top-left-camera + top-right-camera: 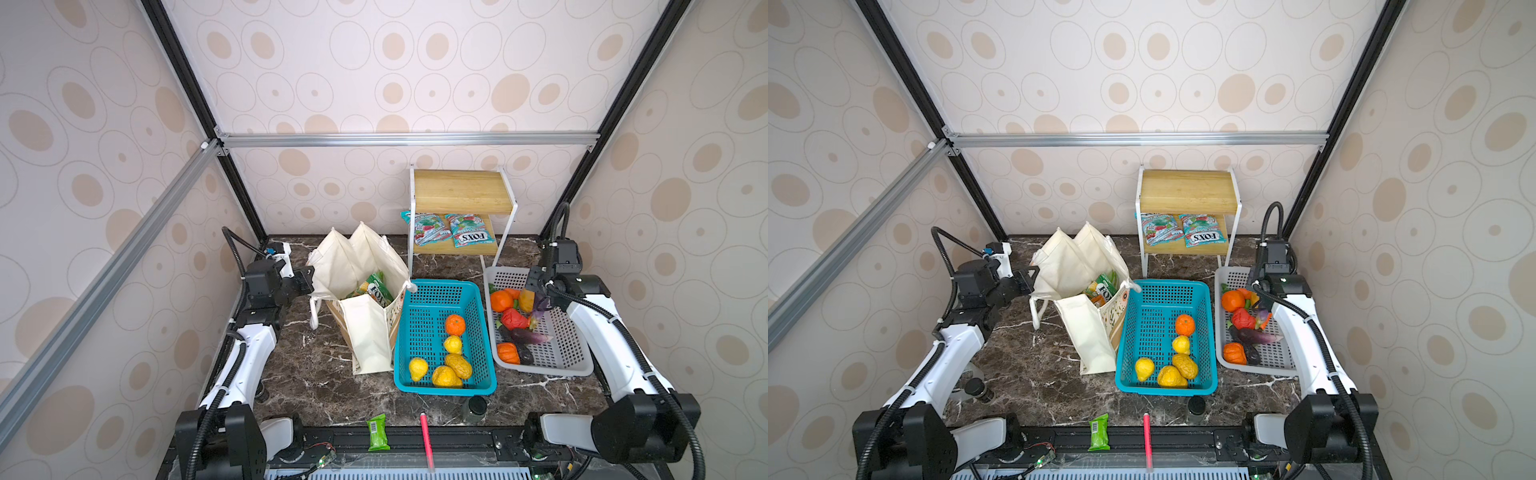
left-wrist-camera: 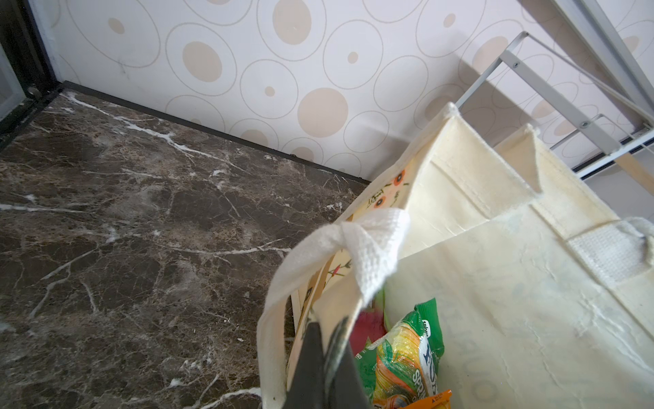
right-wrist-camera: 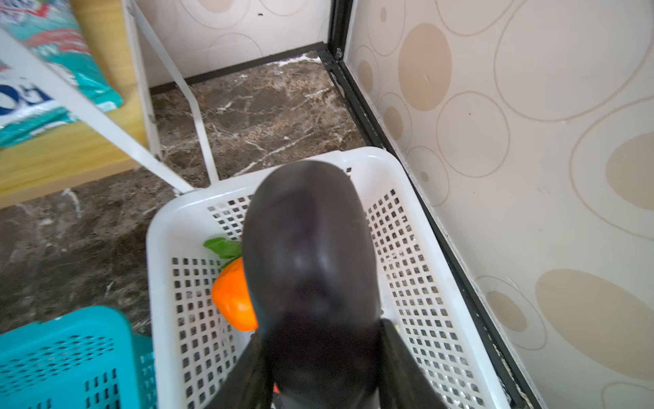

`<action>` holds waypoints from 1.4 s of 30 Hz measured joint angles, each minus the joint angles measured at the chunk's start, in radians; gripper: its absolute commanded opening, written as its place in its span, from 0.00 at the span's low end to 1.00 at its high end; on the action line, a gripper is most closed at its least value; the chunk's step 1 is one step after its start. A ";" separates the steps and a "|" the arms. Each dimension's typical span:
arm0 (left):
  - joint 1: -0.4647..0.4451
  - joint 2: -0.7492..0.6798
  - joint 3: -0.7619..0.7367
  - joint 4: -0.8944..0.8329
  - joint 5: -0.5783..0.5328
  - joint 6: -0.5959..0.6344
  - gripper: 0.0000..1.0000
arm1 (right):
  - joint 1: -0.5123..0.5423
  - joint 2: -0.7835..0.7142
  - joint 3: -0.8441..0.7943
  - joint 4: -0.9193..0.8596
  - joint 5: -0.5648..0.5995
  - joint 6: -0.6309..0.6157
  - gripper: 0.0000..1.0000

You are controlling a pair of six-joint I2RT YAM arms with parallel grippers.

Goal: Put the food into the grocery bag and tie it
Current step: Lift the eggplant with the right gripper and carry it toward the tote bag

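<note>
At three o'clock, over the white basket (image 1: 548,370), right jaws pinch an eggplant (image 3: 311,265); left jaws pinch the grocery bag (image 1: 370,345).

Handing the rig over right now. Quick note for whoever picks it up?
Left gripper: shut on the grocery bag rim beside a handle, holding the mouth open.
Right gripper: shut on an eggplant, held over the white basket.
Done: green packet, orange packet and dragon fruit are in the bag.
Left: eggplant into the bag. A lemon and other fruit sit in the blue basket, with more produce in the white one. Handles not yet tied.
</note>
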 measured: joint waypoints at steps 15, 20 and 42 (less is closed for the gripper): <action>0.000 0.000 0.000 0.000 0.000 0.000 0.00 | 0.422 -0.004 0.266 -0.049 0.045 0.013 0.31; 0.000 0.000 0.000 0.000 0.000 0.000 0.00 | 0.584 0.067 0.383 -0.023 0.035 0.031 0.30; 0.003 0.000 0.000 0.000 0.004 0.000 0.00 | 0.781 0.409 0.806 0.100 -0.172 0.088 0.28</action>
